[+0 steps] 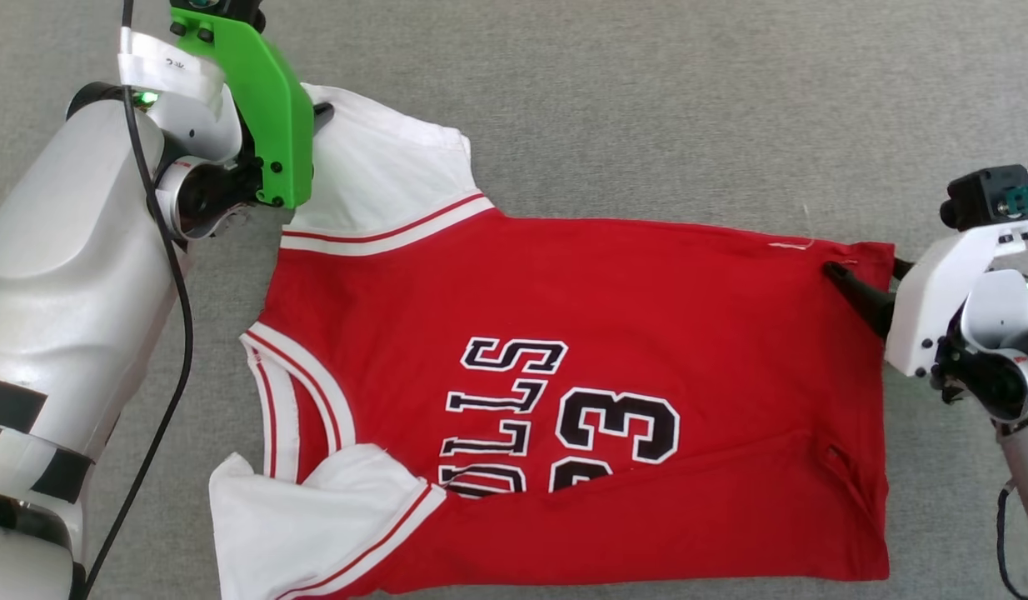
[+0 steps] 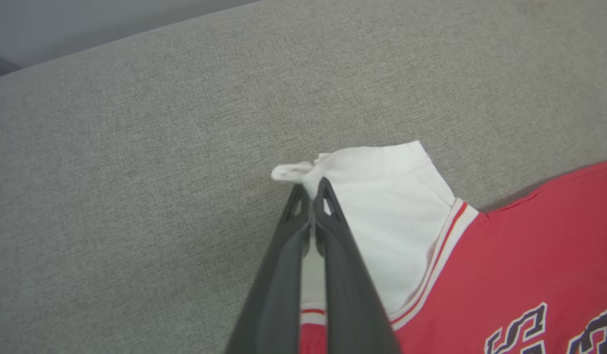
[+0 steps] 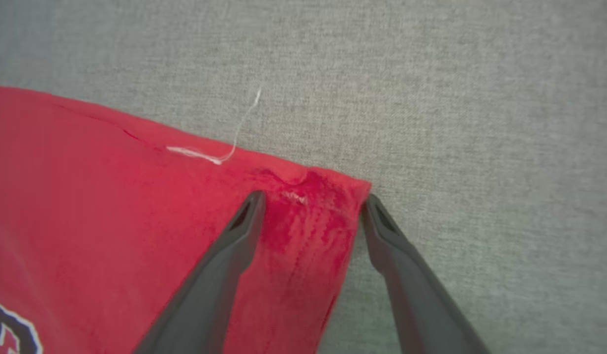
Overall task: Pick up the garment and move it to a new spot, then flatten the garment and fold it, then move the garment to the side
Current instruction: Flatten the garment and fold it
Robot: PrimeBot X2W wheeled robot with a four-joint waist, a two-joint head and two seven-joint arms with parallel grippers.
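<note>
The garment (image 1: 606, 292), a red jersey with white sleeves and black lettering, lies spread on the grey fabric surface (image 1: 647, 100), collar toward the left. Its near edge is folded over and covers part of the lettering and the number. My left gripper (image 1: 324, 110) is at the far white sleeve; in the left wrist view the left gripper (image 2: 311, 189) is shut on the bunched tip of the sleeve (image 2: 397, 221). My right gripper (image 1: 864, 271) is at the far hem corner. The right wrist view has the right gripper (image 3: 311, 201) open, its fingers straddling the red corner (image 3: 313, 216).
A loose white thread (image 3: 242, 123) trails from the hem onto the grey surface. A black cable (image 1: 181, 333) hangs along my left arm. The surface's far edge (image 2: 87, 54) appears in the left wrist view, with bare grey fabric around the garment.
</note>
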